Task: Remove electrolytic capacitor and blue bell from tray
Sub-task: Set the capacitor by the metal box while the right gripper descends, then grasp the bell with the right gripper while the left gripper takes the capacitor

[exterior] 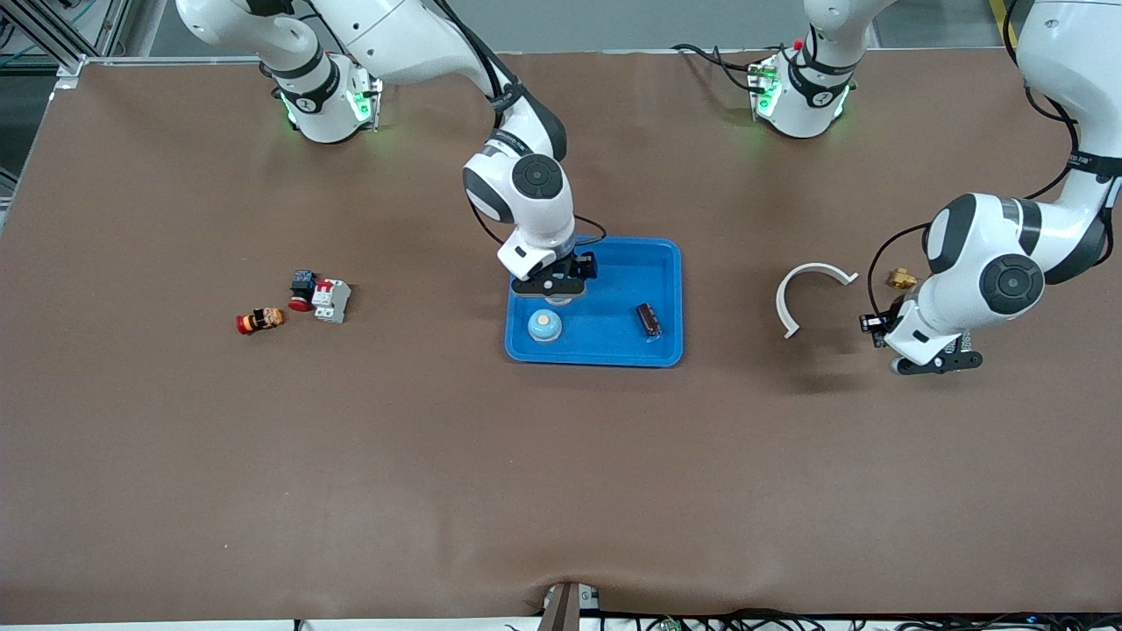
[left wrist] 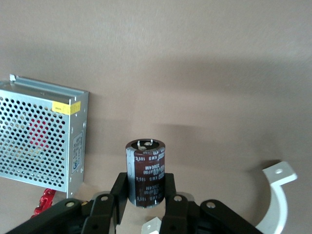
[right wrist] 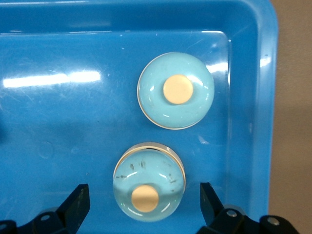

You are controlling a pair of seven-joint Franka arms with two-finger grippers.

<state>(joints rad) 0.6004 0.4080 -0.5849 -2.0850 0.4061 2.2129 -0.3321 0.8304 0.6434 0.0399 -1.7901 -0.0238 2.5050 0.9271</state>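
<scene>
Right gripper (right wrist: pixel 144 191) spread wide around one bell (right wrist: pixel 148 168) in the tray (exterior: pixel 671 263).
The smooth, light dome is judged slippery and best pinched at its rim. Left gripper (left wrist: pixel 145 184), over the table, is clamped on a rigid capacitor (left wrist: pixel 145 161).

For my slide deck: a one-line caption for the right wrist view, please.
Open right gripper straddles one of two pale-blue dome-shaped bells in the bright-blue plastic tray.

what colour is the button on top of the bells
Cream, on pale blue bells; the right wrist view shows it best.
</scene>
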